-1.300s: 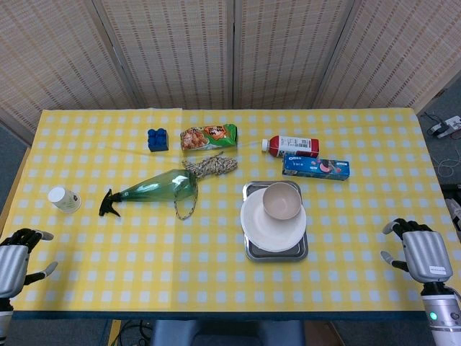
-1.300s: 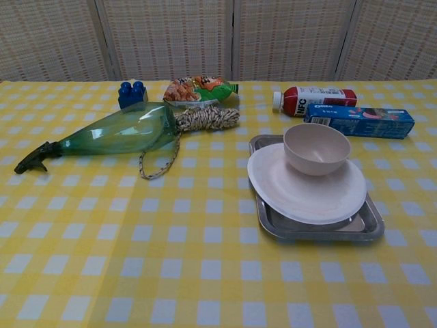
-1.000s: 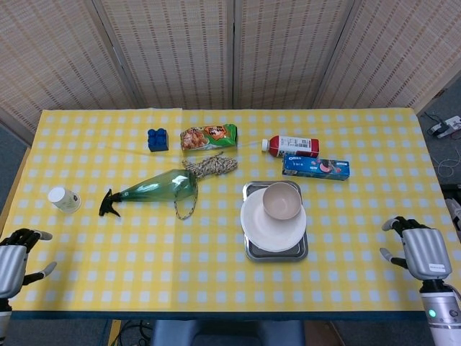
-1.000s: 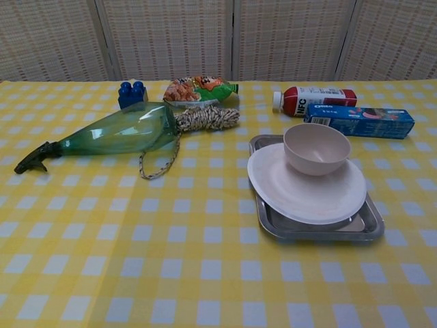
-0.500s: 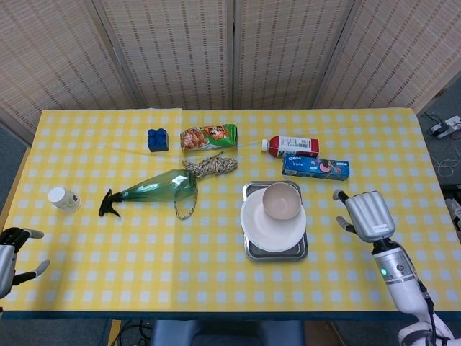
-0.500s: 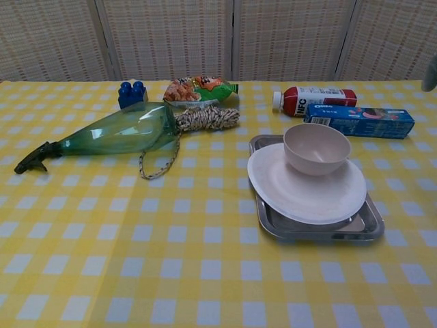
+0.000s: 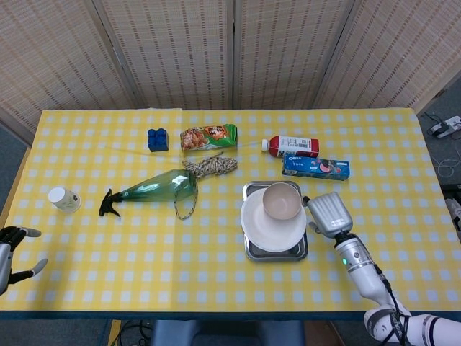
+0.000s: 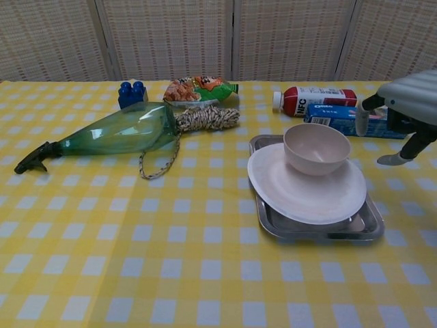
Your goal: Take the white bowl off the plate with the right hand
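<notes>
The white bowl [image 7: 282, 200] [image 8: 317, 148] stands upright on the far part of a white plate [image 7: 271, 229] [image 8: 300, 189], which lies on a metal tray [image 7: 276, 253] [image 8: 355, 229]. My right hand [image 7: 329, 214] [image 8: 403, 108] hovers just right of the bowl, fingers spread and holding nothing, apart from the bowl. My left hand [image 7: 10, 249] shows only at the near left table edge in the head view, fingers apart and empty.
Behind the tray lie a blue Oreo box [image 7: 316, 169] [image 8: 360, 120] and a red-and-white bottle [image 7: 290, 146] [image 8: 313, 99]. A green spray bottle [image 7: 150, 191], rope bundle [image 7: 210, 166], snack bag [image 7: 208, 136], blue block [image 7: 158, 139] and paper cup [image 7: 64, 199] lie to the left.
My right hand has travelled from the near right table edge leftward and inward to beside the bowl. The left hand has barely moved. The bowl and plate are unmoved.
</notes>
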Controlling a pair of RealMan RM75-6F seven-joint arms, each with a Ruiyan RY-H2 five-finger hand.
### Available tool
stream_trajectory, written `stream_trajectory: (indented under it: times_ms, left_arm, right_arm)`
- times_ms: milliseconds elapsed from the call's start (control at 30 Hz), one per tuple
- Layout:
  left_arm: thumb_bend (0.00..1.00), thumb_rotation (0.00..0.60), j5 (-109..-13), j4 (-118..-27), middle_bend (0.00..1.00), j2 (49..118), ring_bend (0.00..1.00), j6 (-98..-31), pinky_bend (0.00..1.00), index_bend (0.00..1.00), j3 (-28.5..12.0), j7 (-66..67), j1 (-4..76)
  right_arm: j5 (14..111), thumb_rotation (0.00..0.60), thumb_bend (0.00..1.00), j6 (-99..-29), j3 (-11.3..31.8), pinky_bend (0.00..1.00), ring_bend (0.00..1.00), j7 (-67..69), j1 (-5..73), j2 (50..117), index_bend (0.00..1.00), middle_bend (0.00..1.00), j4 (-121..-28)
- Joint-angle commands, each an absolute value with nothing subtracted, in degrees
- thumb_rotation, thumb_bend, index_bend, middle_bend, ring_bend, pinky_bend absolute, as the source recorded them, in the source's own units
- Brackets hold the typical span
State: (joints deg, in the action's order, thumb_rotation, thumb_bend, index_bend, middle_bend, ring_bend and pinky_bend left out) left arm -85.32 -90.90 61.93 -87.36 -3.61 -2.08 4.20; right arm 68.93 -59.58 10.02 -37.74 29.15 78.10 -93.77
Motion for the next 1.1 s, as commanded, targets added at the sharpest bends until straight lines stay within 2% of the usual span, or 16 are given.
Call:
stream_trajectory:
  times_ms: [33, 400, 500, 633, 833, 1100]
  left_arm:
    - [0.00, 0.600, -85.27, -90.86, 0.41, 61.90, 0.29, -87.32, 0.45, 0.47, -3.64, -2.23, 4.21]
    - [0.00, 0.600, -85.04, -90.92, 0.41, 61.94, 0.29, -87.03, 0.45, 0.47, -3.63, -2.13, 4.24]
    - [0.00, 0.600, -84.78, -90.82, 0.41, 61.91, 0.29, -86.73, 0.45, 0.47, -3.70, -2.28, 4.33]
    - [0.00, 0.600, -84.65, -90.76, 0.41, 61.84, 0.29, -86.66, 0.45, 0.47, -3.77, -2.51, 4.35]
    - [0.00, 0.600, -84.55, -90.74, 0.41, 61.75, 0.29, -86.70, 0.45, 0.47, -3.83, -2.79, 4.31]
    - [0.00, 0.600, -84.28, -90.71, 0.41, 61.67, 0.29, -86.65, 0.45, 0.47, -3.95, -2.92, 4.29]
  right_arm:
    - [67.41, 0.600, 0.15, -58.85, 9.65, 1.00, 1.00, -38.21, 30.38, 80.30, 0.41, 1.00, -90.91]
    - [64.94, 0.600, 0.16, -55.62, 9.95, 1.00, 1.00, -37.63, 35.04, 85.79, 0.41, 1.00, -84.72]
    - [64.46, 0.600, 0.20, -55.04, 9.67, 1.00, 1.00, -37.58, 35.95, 86.69, 0.41, 1.00, -83.63]
    - [63.32, 0.600, 0.34, -54.35, 9.39, 1.00, 1.00, -38.02, 36.85, 87.23, 0.53, 1.00, -82.72]
    - [60.67, 0.600, 0.39, -53.72, 9.39, 1.00, 1.00, -39.91, 38.18, 85.77, 0.67, 1.00, -85.12]
    - [63.85, 0.600, 0.40, -59.17, 9.17, 1.00, 1.00, -42.88, 38.51, 82.46, 0.70, 1.00, -93.62]
